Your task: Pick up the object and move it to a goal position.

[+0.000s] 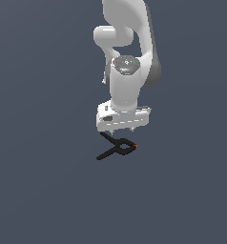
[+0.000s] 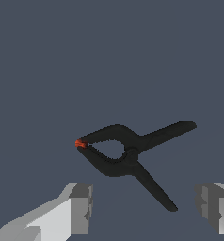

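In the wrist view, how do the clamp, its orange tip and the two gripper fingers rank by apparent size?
1. Clamp, largest.
2. The two fingers, cut off by the frame and nearer the camera, so unsure; they look alike.
3. Orange tip, smallest.

We see a small black X-shaped spring clamp (image 1: 117, 147) (image 2: 131, 156) lying flat on the dark grey surface, its two thin handles splayed apart and its looped jaws meeting at a tiny orange-red tip.
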Controlling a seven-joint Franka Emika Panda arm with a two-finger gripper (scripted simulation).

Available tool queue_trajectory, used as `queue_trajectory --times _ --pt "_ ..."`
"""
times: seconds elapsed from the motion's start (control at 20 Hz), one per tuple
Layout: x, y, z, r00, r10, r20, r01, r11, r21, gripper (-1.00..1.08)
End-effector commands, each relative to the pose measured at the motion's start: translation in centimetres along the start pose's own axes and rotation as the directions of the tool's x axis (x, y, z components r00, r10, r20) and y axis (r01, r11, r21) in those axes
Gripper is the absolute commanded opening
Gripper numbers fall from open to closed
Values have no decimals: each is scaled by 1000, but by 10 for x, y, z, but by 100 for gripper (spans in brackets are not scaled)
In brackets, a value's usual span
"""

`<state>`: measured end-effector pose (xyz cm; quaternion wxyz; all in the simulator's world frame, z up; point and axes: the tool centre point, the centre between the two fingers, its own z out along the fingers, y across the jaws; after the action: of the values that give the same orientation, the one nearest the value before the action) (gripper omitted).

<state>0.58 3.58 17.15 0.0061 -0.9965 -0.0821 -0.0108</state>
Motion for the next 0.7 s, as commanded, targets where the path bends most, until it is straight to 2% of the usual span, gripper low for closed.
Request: queue_trajectory --times 0.0,0.3,0.45,0.65 --pt "1 -3 6 998 -55 3 55 998 -2 68" --pt "4 -11 24 973 -229 13 229 973 -2 68" --pt "6 -16 34 947 -321 18 321 947 -1 68" --pt "7 -23 47 898 -439 23 439 899 4 68"
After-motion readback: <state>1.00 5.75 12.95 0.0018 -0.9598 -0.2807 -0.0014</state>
